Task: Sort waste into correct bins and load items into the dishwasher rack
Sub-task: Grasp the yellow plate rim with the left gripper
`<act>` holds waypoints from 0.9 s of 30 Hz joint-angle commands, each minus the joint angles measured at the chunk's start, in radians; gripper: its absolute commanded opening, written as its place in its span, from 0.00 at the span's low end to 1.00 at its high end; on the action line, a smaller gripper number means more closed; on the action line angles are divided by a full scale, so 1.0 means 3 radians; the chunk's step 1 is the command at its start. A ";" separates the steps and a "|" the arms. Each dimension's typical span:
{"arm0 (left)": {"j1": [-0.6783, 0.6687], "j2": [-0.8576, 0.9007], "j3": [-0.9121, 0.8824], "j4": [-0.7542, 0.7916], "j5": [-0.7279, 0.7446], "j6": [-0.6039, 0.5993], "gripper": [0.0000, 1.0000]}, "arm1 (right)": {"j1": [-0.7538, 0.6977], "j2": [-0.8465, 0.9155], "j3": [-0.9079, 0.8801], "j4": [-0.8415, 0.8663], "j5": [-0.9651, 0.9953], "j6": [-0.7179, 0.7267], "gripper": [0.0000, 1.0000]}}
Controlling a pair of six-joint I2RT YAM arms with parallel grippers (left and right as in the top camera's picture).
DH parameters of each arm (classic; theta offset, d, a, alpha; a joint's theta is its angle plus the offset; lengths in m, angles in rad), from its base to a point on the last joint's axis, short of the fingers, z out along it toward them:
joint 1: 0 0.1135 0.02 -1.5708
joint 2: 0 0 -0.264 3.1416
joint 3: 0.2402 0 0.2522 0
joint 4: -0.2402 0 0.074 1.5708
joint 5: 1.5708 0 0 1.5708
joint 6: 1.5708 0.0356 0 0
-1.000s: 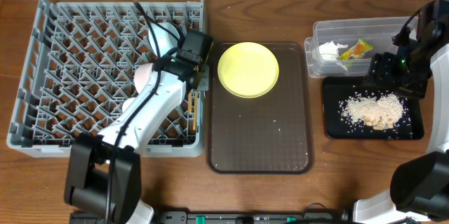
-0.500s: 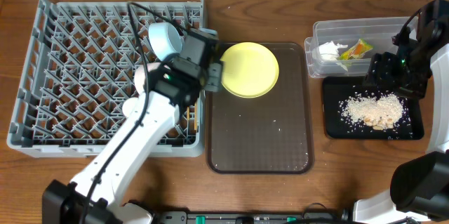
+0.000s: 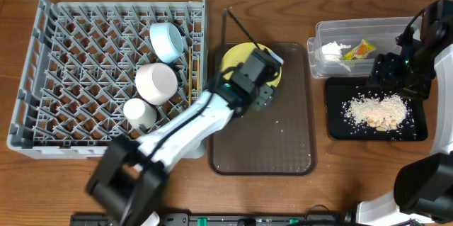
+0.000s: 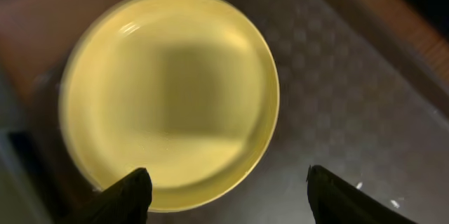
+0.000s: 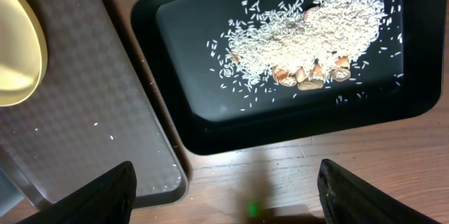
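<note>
The yellow plate lies at the back of the brown serving tray. My left gripper hovers over the plate's near edge, open and empty. In the left wrist view the plate sits just beyond the open fingertips. The grey rack holds the light blue bowl, white bowl and small white cup. My right gripper is open and empty by the black tray, which holds rice scraps. I cannot make out the chopsticks.
The clear tub at the back right holds crumpled white paper and the wrapper. The right wrist view shows the black tray, the rice, the brown tray's corner and bare wood in front.
My left arm has swung right from the rack's right side to over the yellow plate, leaving the light blue bowl in the rack. The right arm has not moved.
</note>
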 commanded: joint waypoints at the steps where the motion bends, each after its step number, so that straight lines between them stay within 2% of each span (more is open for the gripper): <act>1: -0.0057 0.0278 0.0032 0.0114 0.0010 0.0127 0.73 | -0.0008 -0.0089 0.0003 -0.0004 -0.0028 -0.0039 0.81; 10: -0.0084 0.0754 0.0032 0.0423 0.0009 0.0125 0.71 | -0.0008 -0.0089 0.0003 -0.0015 -0.0027 -0.0041 0.80; 13: -0.0084 0.0841 0.0031 0.0418 0.0009 0.0123 0.66 | -0.0008 -0.0089 0.0003 -0.0015 -0.0028 -0.0041 0.80; 16: -0.0089 0.0910 0.0031 0.0389 0.0022 0.0084 0.55 | -0.0009 -0.0089 0.0003 -0.0017 -0.0028 -0.0041 0.80; 20: -0.0134 0.0918 0.0031 0.0308 0.0023 0.0084 0.28 | -0.0008 -0.0089 0.0003 -0.0019 -0.0028 -0.0041 0.80; 27: -0.0392 0.0889 0.0032 0.0271 0.0023 0.0086 0.08 | -0.0008 -0.0089 0.0003 -0.0037 -0.0027 -0.0041 0.80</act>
